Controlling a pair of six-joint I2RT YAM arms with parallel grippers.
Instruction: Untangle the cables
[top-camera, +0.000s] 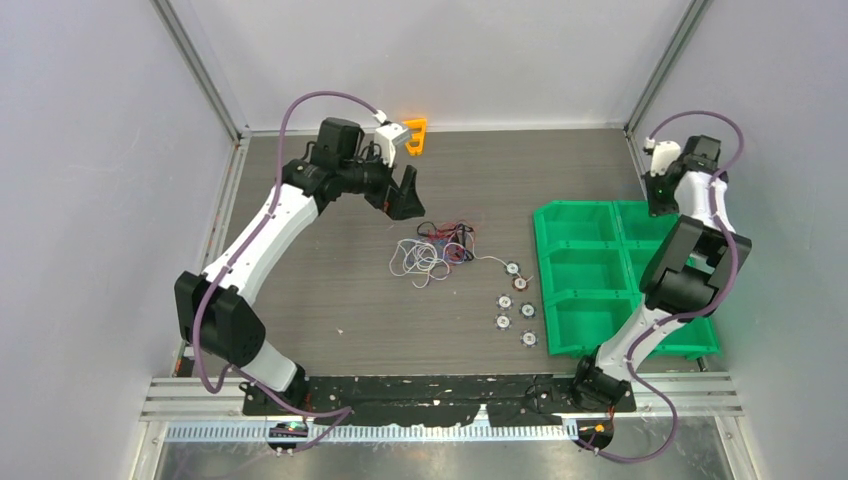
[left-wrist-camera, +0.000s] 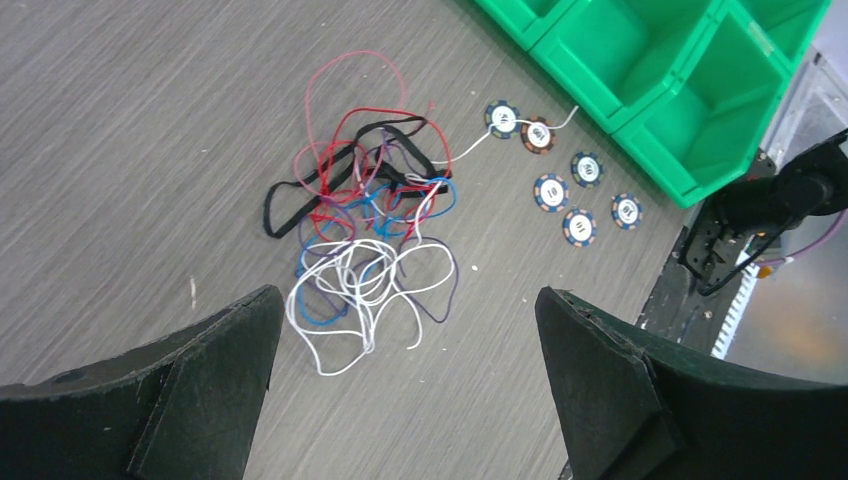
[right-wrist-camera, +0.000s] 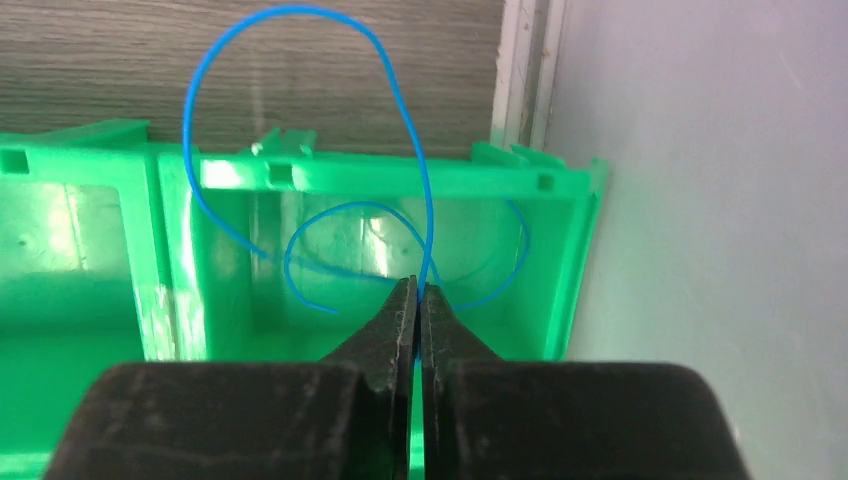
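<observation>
Okay: worktop (top-camera: 330, 300) has open room at 9 and 6 o'clock of the clump, while the green bins (top-camera: 540, 260) block 3 o'clock. Cables (top-camera: 435, 250) sit knotted mid-worktop. My left gripper (left-wrist-camera: 408, 295) hovers at their 11 o'clock, spread wide, holding nothing.

Risk: a white strand runs to the chips (top-camera: 513, 300) at 4 o'clock, so a pull could drag them.

My right gripper (right-wrist-camera: 418, 300) is pressed together on a blue cable (right-wrist-camera: 427, 200) over the far-corner bin. Its loop could snag the rim, and the wall is tight at 3 o'clock.
</observation>
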